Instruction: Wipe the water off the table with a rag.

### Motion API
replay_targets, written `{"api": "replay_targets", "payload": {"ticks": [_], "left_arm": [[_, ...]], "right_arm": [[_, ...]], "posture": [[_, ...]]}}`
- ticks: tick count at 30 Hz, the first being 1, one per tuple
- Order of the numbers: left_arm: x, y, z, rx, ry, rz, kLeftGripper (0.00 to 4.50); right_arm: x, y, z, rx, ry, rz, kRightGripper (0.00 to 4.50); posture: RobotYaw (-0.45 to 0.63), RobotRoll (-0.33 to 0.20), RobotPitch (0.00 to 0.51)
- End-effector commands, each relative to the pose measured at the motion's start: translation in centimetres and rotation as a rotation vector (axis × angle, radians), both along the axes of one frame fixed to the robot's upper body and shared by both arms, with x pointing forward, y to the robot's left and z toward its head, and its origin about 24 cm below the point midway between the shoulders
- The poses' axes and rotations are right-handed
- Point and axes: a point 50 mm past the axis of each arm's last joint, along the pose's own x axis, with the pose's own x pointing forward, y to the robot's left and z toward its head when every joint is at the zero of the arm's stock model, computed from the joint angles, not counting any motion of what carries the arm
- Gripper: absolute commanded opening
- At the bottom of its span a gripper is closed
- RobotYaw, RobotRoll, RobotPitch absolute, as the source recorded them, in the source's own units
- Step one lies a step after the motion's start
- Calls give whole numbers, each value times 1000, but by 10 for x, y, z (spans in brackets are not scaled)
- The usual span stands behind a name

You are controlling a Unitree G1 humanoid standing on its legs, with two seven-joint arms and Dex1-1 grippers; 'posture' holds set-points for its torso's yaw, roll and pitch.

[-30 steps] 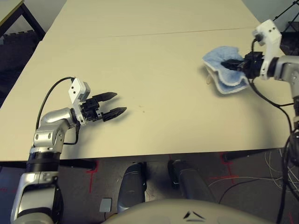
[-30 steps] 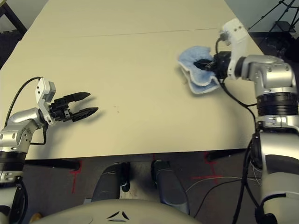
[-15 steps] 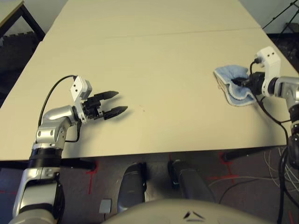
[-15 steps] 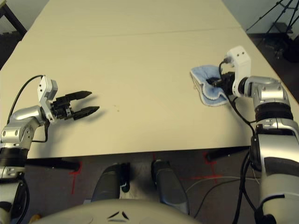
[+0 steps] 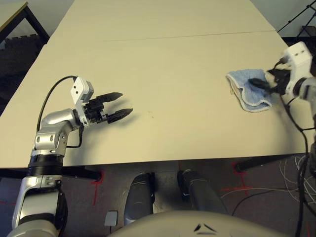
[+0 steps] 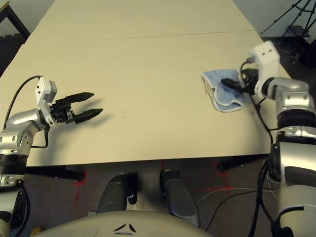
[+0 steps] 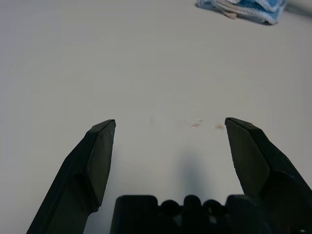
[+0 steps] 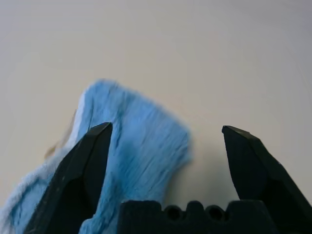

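Rag (image 5: 248, 90) crumpled on table (image 5: 168, 64) near R edge; R gripper (image 8: 163, 134) spread wide above it, nothing held. L gripper (image 5: 120, 103) also open, empty; faint brown (image 7: 196, 126) specks ahead.

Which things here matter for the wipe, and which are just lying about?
For the job:
- rag, crumpled on the table by the open right gripper
- water, none clearly in view

Lying about:
- small side table
- tripod
- cables on the floor
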Motion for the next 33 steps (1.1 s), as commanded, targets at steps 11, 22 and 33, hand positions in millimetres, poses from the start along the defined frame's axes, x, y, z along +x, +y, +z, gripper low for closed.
{"api": "replay_targets", "payload": {"ticks": [11, 22, 33], "left_arm": [[20, 55, 21, -109, -250, 685, 4500], [16, 90, 24, -85, -296, 895, 4500], [33, 94, 29, -95, -306, 932, 4500]], "right_arm": [[-1, 13, -3, 319, -370, 17, 4476], [-22, 7, -50, 339, -396, -100, 4476], [-38, -8, -56, 332, -453, -204, 4476]], "posture": [[-69, 0, 129], [-61, 0, 145], [-105, 0, 141]]}}
